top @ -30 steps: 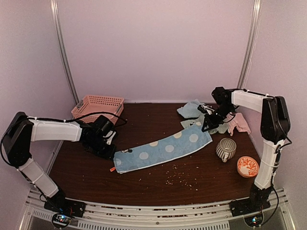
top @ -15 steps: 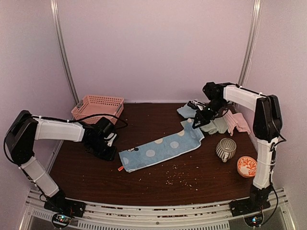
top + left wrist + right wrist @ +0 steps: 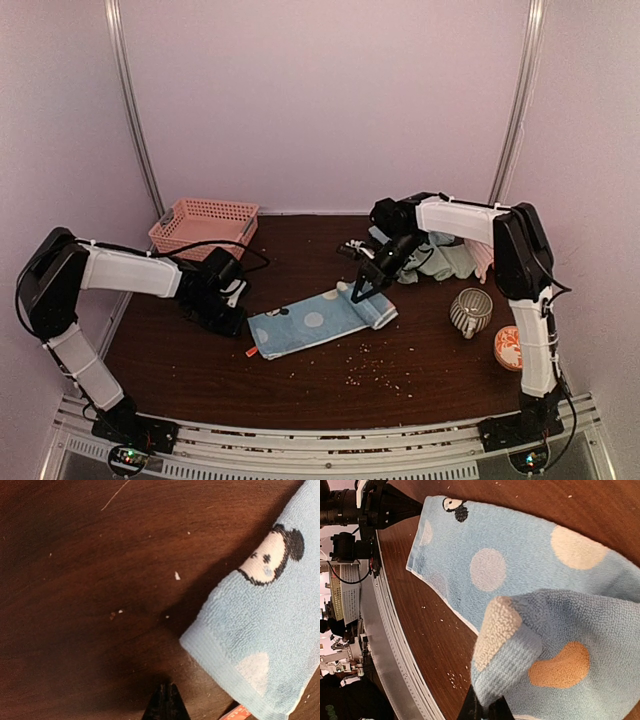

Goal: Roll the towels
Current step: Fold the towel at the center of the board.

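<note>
Basket, cup and bowl flank the spotted towel.

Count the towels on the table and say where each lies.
4. Spotted blue towel mid-table, its far end pinched by the right gripper; plain blue towel, green towel and pink towel bunched at back right, partly behind that arm. More may be hidden there.

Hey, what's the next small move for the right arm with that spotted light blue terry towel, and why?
Probably carry the gripped end a little further toward the left gripper. The right gripper is shut on the far end of the spotted light blue terry towel, which is curled over itself, while most of the cloth lies flat and unrolled.
</note>
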Tool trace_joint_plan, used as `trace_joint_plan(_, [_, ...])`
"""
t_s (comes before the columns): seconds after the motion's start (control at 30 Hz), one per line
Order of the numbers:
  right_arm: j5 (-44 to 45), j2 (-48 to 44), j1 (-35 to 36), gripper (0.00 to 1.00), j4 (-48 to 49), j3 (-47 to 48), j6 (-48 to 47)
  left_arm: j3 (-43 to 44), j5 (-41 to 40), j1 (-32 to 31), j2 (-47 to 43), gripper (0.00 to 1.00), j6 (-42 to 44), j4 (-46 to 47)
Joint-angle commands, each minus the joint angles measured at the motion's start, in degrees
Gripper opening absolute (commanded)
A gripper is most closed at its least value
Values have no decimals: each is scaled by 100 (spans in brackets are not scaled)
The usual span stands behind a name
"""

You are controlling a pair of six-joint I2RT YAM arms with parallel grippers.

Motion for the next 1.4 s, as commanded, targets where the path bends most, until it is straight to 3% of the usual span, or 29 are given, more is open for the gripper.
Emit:
trace_joint_plan(0.0, [-132,201,256,0,285,193,351,-183,217,-23,192,0,-98,415])
trace_joint_plan(0.53, [-214,553,899,0,2335,431,2355,-521,642,-24,240,0,-300,1099])
trace_joint_plan(0.97, [-364,806,1392,0,2625,661,2756,-704,699,-22,211,0,-448,1251])
trace_joint_plan(1.37, [12,1135,1637,0,3130,777,3489,-872,703,-22,138,0,-557,1371])
